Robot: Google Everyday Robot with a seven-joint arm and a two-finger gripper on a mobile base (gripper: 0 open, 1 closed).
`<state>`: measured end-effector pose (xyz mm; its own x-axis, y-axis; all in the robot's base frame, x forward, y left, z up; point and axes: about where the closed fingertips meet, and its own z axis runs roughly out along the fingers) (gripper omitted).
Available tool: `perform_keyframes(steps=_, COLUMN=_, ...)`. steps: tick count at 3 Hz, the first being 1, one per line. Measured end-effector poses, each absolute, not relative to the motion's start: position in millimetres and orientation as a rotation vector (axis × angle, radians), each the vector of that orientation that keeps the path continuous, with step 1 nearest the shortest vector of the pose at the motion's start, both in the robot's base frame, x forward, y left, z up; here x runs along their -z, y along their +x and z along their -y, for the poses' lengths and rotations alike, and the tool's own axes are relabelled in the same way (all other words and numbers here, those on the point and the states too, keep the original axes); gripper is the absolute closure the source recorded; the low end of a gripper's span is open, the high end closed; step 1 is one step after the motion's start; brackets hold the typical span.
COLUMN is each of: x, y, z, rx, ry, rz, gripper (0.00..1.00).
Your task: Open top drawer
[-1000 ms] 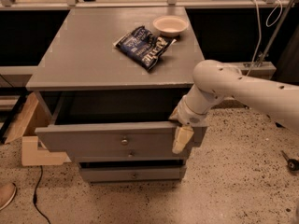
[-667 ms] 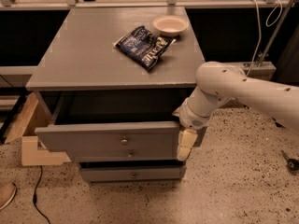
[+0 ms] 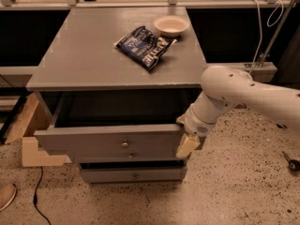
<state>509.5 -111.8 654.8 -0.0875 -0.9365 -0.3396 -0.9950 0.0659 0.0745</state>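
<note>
The top drawer (image 3: 93,142) is a wide gray front with a small round metal knob (image 3: 124,144) at its centre. It stands pulled out from the gray cabinet, with a dark gap behind it. My gripper (image 3: 186,145) sits at the drawer front's right end, its cream finger (image 3: 186,146) against the corner. The white arm (image 3: 243,95) reaches in from the right. Two shorter gray drawer fronts (image 3: 133,175) sit below, the bottom one slightly open.
On the cabinet top (image 3: 79,55) lie a dark blue snack bag (image 3: 145,46) and a white bowl (image 3: 171,26). A wooden block (image 3: 35,151) stands at the cabinet's left on the speckled floor. A black cable (image 3: 40,196) runs across the floor at lower left.
The drawer has come out a little farther toward the front. My gripper and arm have moved with its right end, downward in the view.
</note>
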Motion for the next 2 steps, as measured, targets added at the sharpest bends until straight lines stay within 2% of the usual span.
perform_keyframes(steps=1, x=-661.1, y=503.5, z=113.4, rx=-0.427, ry=-1.947, rz=-2.151, gripper=0.71)
perform_keyframes(steps=2, x=-662.4, y=494.2, z=118.9, rx=-0.424, ry=-1.922, rz=-2.167, gripper=0.94)
